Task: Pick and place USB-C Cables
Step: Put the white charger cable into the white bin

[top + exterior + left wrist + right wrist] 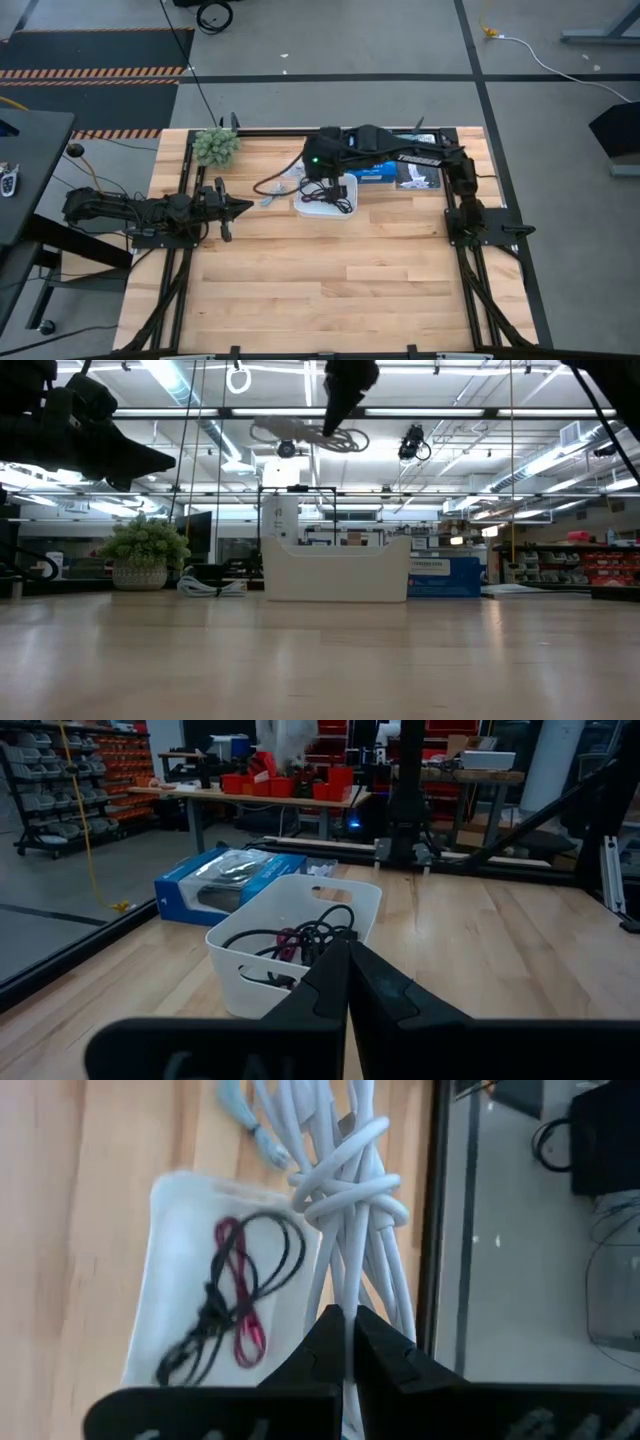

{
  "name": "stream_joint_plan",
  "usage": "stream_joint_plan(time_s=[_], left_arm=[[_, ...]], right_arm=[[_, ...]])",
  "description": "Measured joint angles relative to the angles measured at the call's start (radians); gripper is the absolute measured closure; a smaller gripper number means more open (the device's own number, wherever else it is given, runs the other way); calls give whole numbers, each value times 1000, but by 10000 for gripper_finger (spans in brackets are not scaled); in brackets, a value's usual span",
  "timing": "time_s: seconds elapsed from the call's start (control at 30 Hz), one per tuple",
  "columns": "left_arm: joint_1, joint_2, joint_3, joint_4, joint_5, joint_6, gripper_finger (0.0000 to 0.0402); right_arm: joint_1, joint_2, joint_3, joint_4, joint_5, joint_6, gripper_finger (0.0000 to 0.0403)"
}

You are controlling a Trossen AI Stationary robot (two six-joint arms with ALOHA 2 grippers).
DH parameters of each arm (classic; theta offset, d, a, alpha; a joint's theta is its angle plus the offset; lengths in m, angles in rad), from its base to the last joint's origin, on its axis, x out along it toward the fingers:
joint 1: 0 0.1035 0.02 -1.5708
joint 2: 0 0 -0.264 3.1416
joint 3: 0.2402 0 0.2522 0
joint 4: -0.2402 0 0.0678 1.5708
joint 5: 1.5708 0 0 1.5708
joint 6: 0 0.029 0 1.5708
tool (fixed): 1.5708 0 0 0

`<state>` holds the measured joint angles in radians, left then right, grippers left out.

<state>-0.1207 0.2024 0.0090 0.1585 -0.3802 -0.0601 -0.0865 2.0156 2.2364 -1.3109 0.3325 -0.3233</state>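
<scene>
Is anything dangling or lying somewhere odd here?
Yes. The right hand holds a knotted white cable dangling above the white tray, where red and black cables already lie. Nothing is spilled.

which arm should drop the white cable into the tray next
Right. The right gripper is shut on the white cable, high above the white tray; the left gripper waits shut, off to the side.

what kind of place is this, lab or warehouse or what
Most likely a robotics lab or workshop inside an industrial hall. Ceiling strip lights run over open floor, shelving with red parts bins lines a wall, and a worktable with red bins stands beyond the wooden table.
</scene>
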Motion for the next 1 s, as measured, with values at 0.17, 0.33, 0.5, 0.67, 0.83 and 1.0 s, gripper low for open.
stream_joint_plan(time_s=[0.17, 0.33, 0.5, 0.67, 0.83, 1.0], left_arm=[[0, 1, 0, 3, 0, 0, 388], [0, 12, 0, 1, 0, 0, 388], [0, 21, 0, 1, -1, 0, 388], [0, 20, 0, 2, 0, 0, 388], [0, 20, 0, 1, 0, 0, 388], [0, 20, 0, 1, 0, 0, 388]], right_arm=[[14, 45, 0, -65, 1, -24, 392], [17, 72, 0, -118, -22, 1, 392], [-4, 118, 0, -165, -65, 43, 392], [-40, 171, 0, -185, -124, 132, 392], [-67, 218, 0, -185, -156, 220, 392], [-94, 266, 0, -192, -190, 266, 392]])
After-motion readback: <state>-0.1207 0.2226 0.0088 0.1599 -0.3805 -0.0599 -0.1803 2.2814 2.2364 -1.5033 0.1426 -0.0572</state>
